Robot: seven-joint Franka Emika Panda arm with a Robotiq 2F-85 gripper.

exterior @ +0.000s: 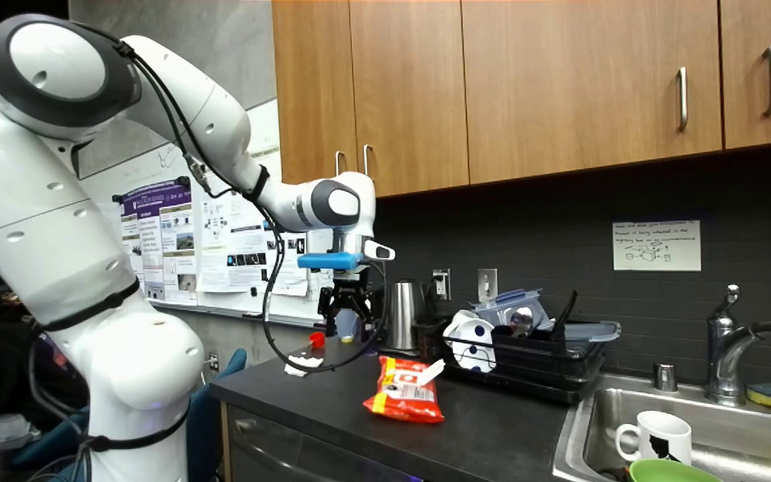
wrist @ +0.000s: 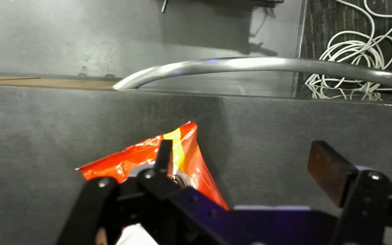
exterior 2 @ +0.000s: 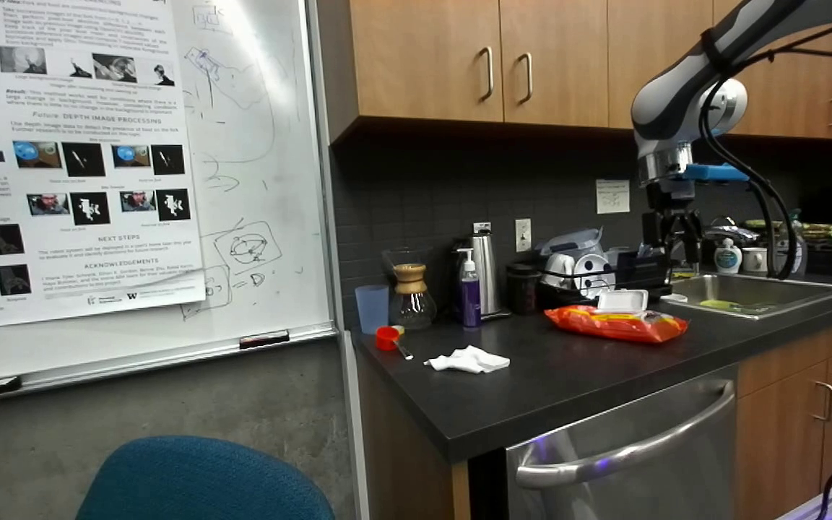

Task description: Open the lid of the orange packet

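I have the glossy, yellow-banded orange-red plastic packet point(exterior: 407, 396) lying flat toward the near edge of the dark desk point(exterior: 499, 428), its white rectangular plastic lid point(exterior 2: 622, 300) raised open, tilted.

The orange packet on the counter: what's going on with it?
A robot arm is on the job of opening the orange packet on the dark counter. The white lid stands raised, so that looks done. The gripper hangs above the counter, open and holding nothing.
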